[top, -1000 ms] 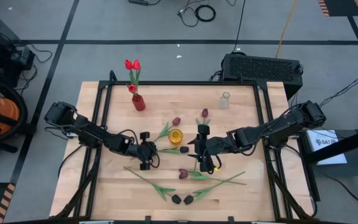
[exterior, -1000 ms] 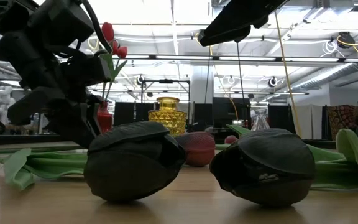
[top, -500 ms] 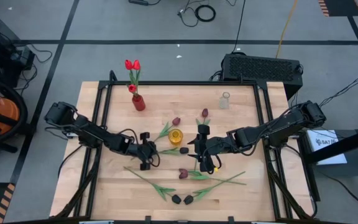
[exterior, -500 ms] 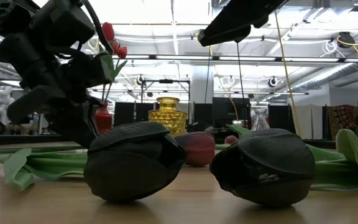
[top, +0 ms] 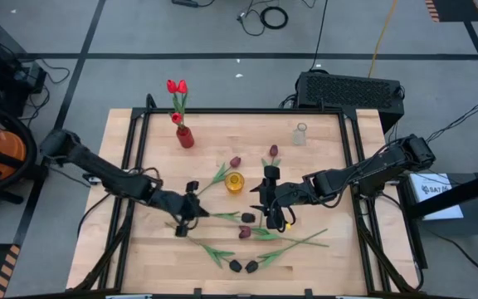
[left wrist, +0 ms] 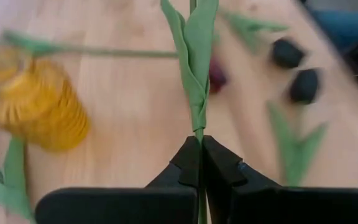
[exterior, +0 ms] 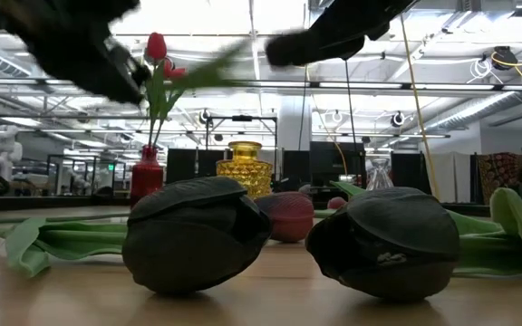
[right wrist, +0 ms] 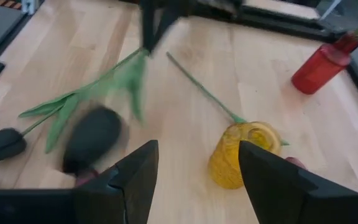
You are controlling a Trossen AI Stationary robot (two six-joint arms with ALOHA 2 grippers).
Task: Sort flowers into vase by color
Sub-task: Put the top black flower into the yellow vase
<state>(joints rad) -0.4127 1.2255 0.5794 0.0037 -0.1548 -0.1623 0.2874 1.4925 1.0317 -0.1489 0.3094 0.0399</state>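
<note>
left gripper: fingers pressed together on a green stem of the black tulip, low in the left wrist frame; in the high view it sits left of centre on the table.
held flower: stem runs from the grip rightwards to a dark head, just below the yellow vase. From the low view it looks lifted off the wood; can't confirm height.
right gripper: fingers apart, nothing between them, centre-right of the high view, just right of the held flower's head. Waiting.
vases: red vase upper left of the table with red tulips in it; yellow one at centre, looks empty from above; clear vase upper right, also empty.
loose flowers: maroon heads above the yellow vase, more stems and two black heads at lower centre.
step in hand (my read): carry the dark tulip to a non-red vase.
doing it well: grip is about mid-stem, so the head will sag and swing; move slowly, tip the stem upright, feed the cut end into the mouth first.
risk: yellow vase is light-looking and close to the right gripper; a sideways nudge could topple it.
</note>
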